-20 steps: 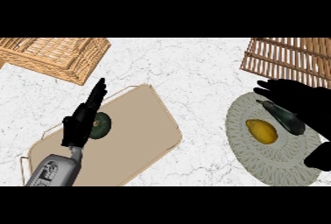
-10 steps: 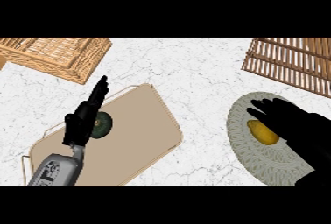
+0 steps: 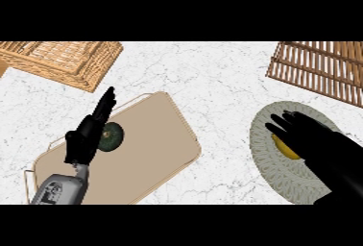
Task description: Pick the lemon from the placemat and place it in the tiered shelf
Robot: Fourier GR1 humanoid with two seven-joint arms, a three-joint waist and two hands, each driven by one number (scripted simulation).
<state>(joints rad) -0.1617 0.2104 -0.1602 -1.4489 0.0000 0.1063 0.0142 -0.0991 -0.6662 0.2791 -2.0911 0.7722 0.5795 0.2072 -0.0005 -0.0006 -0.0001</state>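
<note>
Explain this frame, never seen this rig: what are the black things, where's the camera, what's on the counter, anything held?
One view, from the humanoid robot's head, looking steeply down at a marble counter. The black shapes are its hands on its forearms. The left hand rests open over a beige tray, beside a dark green round item. The right hand covers part of the lemon on the round placemat; whether it grips it cannot be told. A wicker basket sits top left, the slatted shelf top right.
</note>
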